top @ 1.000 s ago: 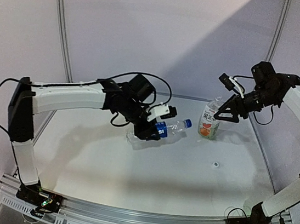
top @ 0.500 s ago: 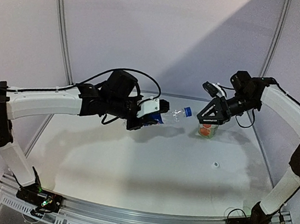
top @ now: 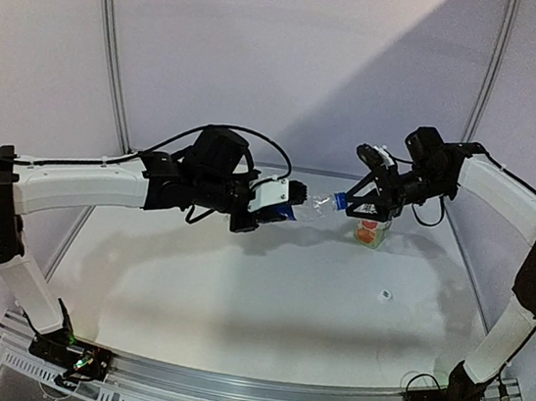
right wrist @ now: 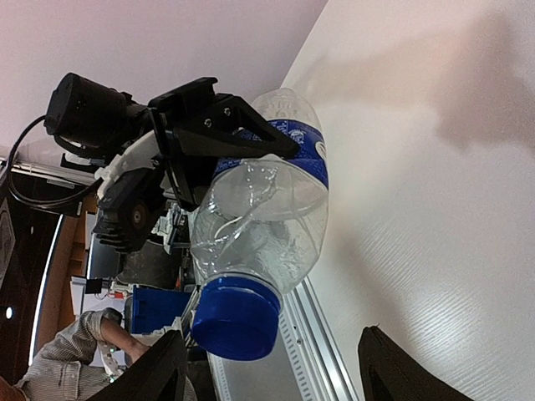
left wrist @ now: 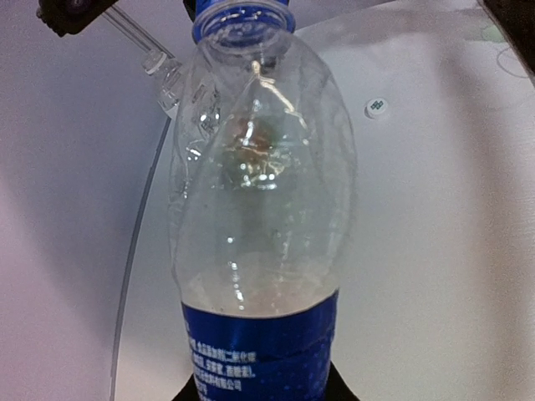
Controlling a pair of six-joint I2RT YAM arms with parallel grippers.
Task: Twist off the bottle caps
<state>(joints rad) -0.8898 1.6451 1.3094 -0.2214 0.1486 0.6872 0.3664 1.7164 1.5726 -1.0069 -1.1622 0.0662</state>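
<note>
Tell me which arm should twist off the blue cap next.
Right. The left gripper is shut on the Pepsi bottle at its label, holding it off the table with the blue cap aimed at the right arm. The right gripper is open, its fingers flanking that cap.

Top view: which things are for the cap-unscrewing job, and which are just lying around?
For the job: slim bottle in left gripper, its blue cap, right gripper, wider bottle.
Lying about: white cap, loose on the table.
</note>
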